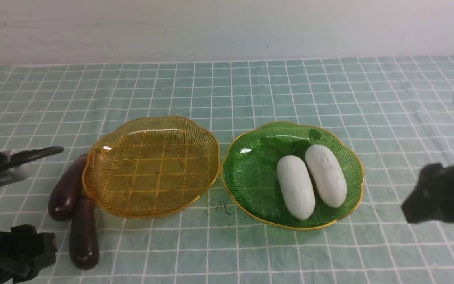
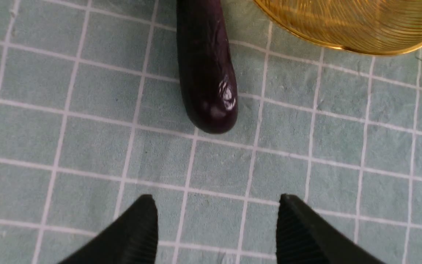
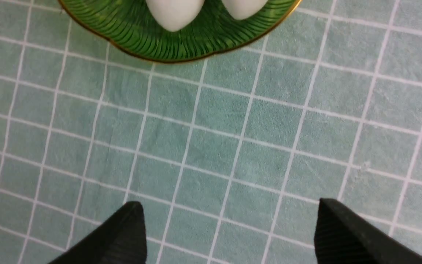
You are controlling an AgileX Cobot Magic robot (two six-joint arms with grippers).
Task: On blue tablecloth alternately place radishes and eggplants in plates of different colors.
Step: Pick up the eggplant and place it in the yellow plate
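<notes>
Teal-blue cloth ruled with thin white lines, the blue tablecloth point(image 1: 250, 86), covered the whole table in the front view. We found two ribbed, gold-rimmed plates side by side near its middle, their rims almost touching: the amber plate point(image 1: 152, 165) on the left, empty, and the green plate point(image 1: 250, 173) on the right.

Both white radishes lay inside the green plate. The left radish point(image 1: 296, 187) and the right radish point(image 1: 326, 175) lay close alongside each other, with their green leaf tufts pointing away from the robot.

Both dark purple eggplants lay on the cloth at the amber plate's left side. The far eggplant point(image 1: 66, 189) rested against the rim, and the near eggplant point(image 1: 83, 232) lay just in front of it, one end tucked beneath the rim.

In the left wrist view we saw the left gripper point(image 2: 216, 209) with its fingers spread apart and empty. It was over bare cloth, near the rounded end of an eggplant but apart from it.

In the right wrist view the right gripper point(image 3: 229, 216) was likewise spread wide and empty. It was over bare cloth on the robot's side of the green plate.
</notes>
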